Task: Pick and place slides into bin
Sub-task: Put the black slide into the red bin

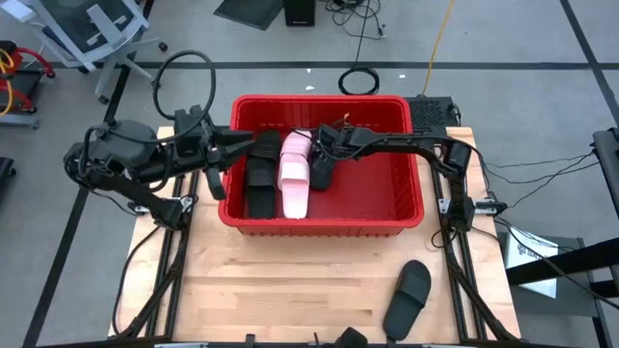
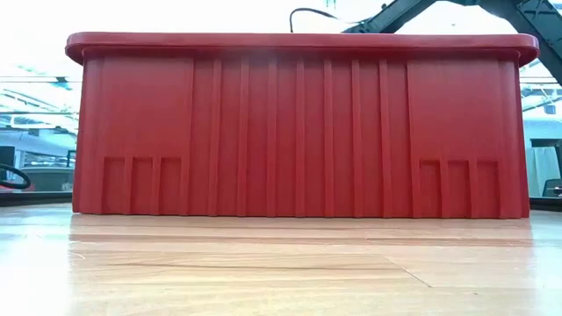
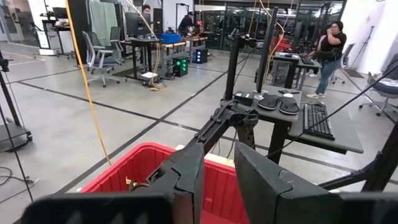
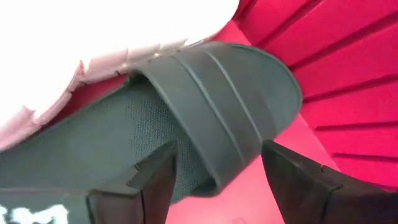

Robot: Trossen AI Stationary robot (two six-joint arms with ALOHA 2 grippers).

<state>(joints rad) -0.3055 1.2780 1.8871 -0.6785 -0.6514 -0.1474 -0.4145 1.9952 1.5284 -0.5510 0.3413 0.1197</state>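
Overhead, red bin (image 1: 406,208) sits toward the far side of the wooden surface (image 1: 290,290), both arms reaching into it from opposite sides.

Right gripper (image 1: 324,155) is inside the bin near its far wall, low over a black slide (image 4: 186,124). Wrist view: fingers (image 4: 152,183) spread wide, one on either side of the slide's ribbed strap, not clamped on it; slide lies on the bin floor, against a pale pink-white slide (image 1: 294,174) beside it.

Left gripper (image 1: 242,147) reaches over the bin's left rim, roughly level. Fingers (image 3: 186,174) part-way apart with a gap between them; nothing seen held. Its wrist view looks across the bin's far rim to the right arm and the room beyond, where a person (image 3: 328,53) stands by desks.

Inside the bin: the pink-white slide lengthwise near the middle-left, black slides (image 1: 259,179) just left of it, another dark slide under the right gripper. Exact count in the bin unclear.

One black slide (image 1: 407,298) lies alone on the surface, near the front right, well apart from the bin.

Low view shows only the bin's ribbed front wall (image 2: 299,132) and part of an arm above its rim.
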